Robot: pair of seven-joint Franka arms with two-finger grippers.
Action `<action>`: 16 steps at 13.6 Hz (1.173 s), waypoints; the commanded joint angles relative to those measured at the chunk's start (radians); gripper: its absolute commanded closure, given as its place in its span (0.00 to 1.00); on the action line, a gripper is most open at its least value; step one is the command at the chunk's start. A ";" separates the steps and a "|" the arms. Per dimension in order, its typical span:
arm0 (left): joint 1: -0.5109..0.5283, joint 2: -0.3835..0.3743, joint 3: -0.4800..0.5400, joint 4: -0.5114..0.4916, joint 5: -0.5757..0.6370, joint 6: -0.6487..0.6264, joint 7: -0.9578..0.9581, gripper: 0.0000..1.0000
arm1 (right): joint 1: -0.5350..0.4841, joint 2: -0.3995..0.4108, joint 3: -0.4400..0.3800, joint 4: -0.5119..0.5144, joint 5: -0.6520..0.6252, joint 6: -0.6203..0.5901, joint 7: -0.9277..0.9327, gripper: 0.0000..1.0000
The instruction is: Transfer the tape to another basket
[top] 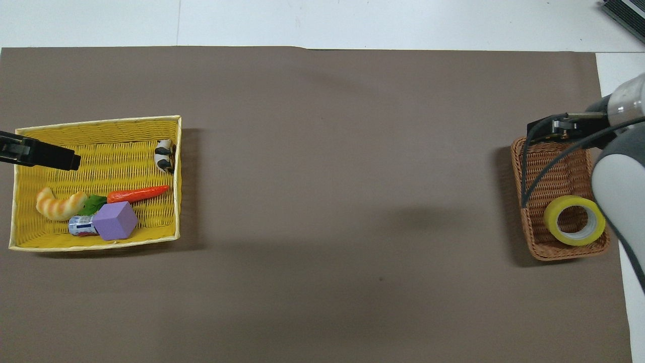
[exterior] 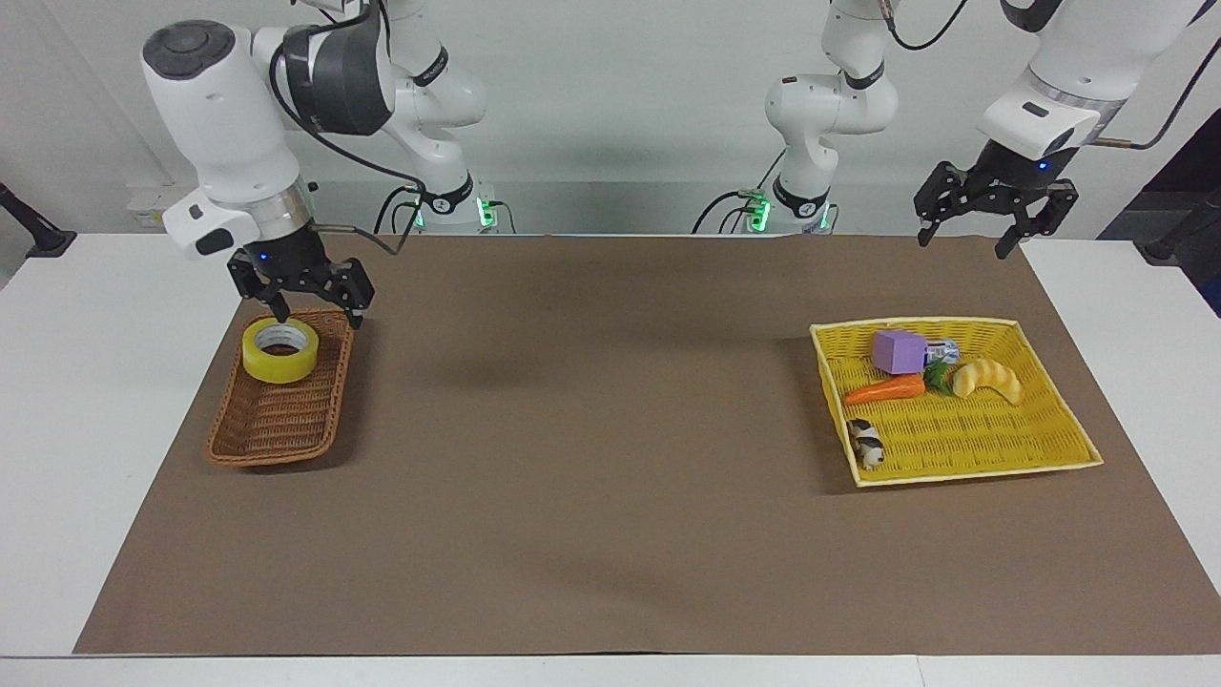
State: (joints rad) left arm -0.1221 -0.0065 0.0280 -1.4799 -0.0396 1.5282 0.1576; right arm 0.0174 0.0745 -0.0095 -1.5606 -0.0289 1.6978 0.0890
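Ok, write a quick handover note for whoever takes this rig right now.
Right hand: open, empty, raised over the brown basket's end farthest from the robots.
Left hand: open, waiting above the table's edge at its own end.
Tape: lying flat inside the brown basket, free of the hand.
Yellow basket: holds only toys.
Done: tape delivered.
Left: retract the right arm.
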 commanded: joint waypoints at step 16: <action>0.010 -0.020 -0.006 -0.022 0.017 0.001 0.005 0.00 | -0.019 -0.079 0.002 0.066 0.023 -0.264 -0.109 0.00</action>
State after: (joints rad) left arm -0.1221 -0.0065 0.0280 -1.4799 -0.0396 1.5282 0.1576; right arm 0.0090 -0.0069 -0.0109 -1.5164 -0.0209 1.4537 0.0102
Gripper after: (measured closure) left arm 0.000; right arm 0.000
